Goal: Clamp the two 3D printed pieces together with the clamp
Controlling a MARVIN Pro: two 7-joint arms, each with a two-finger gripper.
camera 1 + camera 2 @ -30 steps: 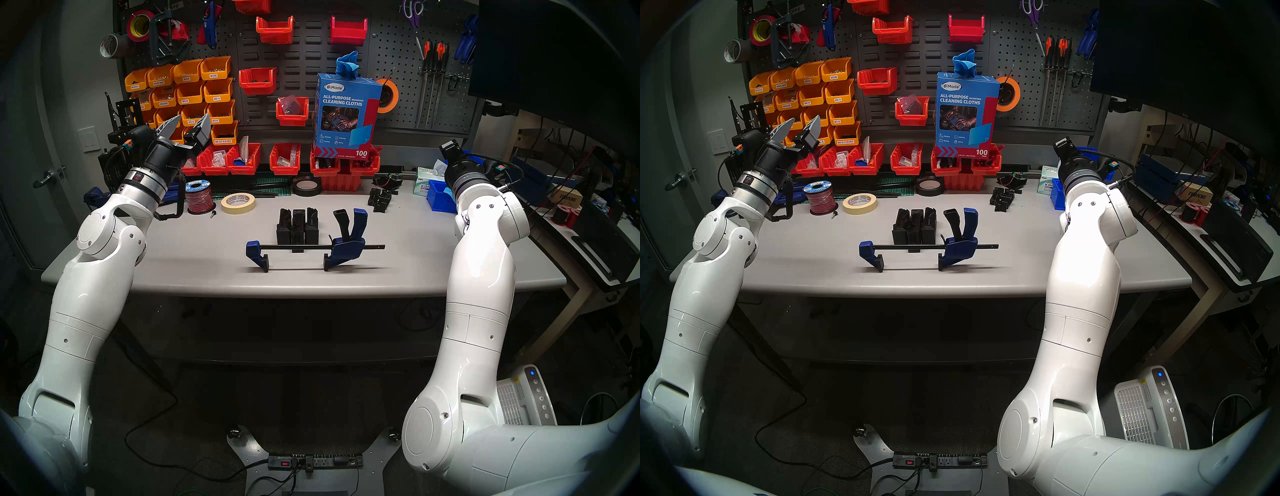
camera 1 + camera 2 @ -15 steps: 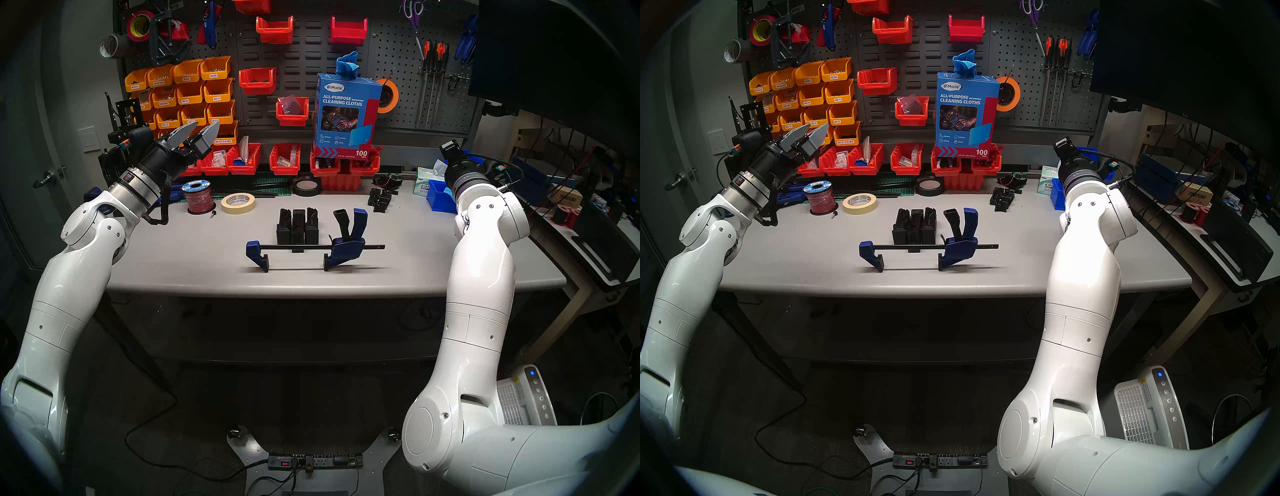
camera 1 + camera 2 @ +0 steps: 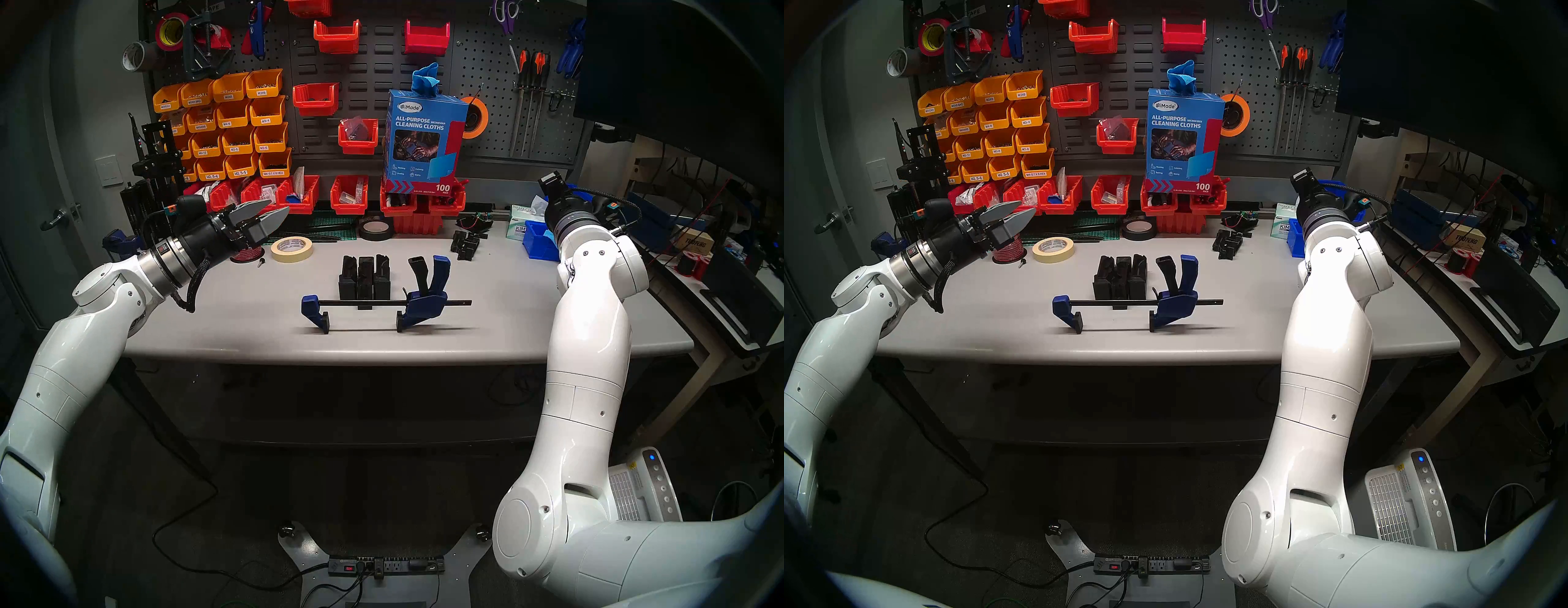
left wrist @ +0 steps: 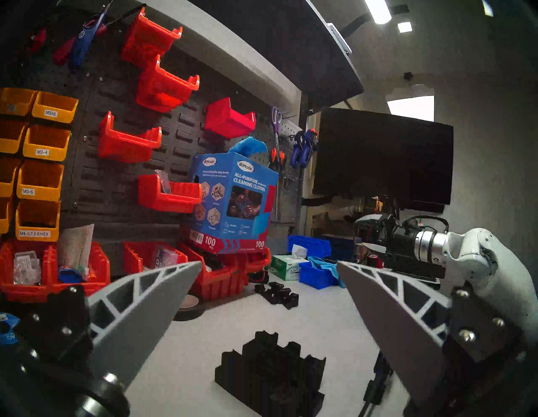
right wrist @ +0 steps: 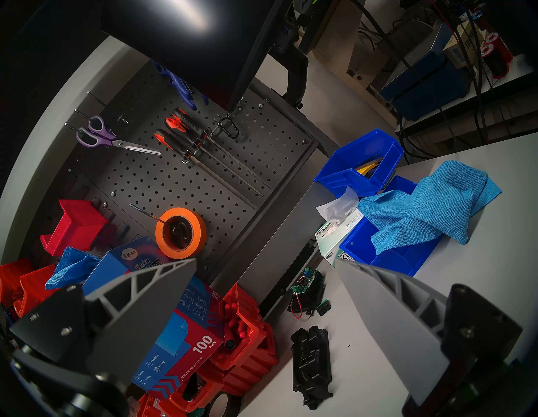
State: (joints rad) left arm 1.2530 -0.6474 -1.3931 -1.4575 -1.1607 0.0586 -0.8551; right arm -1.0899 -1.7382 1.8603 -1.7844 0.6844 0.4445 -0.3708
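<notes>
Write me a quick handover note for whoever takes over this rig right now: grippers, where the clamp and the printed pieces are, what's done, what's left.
Left gripper: jaws open, empty, in the air over the table's left side, pointing toward the middle.
Right gripper: jaws open, empty, raised at the table's right rear.
The clamp: on the table near the front, bar crosswise, jaws apart, handle sticking up.
The two 3D printed pieces: upright, side by side just behind the bar, not between the clamp's jaws.
Done: nothing gripped or clamped yet.
Left: get the pieces between the clamp's jaws and squeeze the handle to close it.
</notes>
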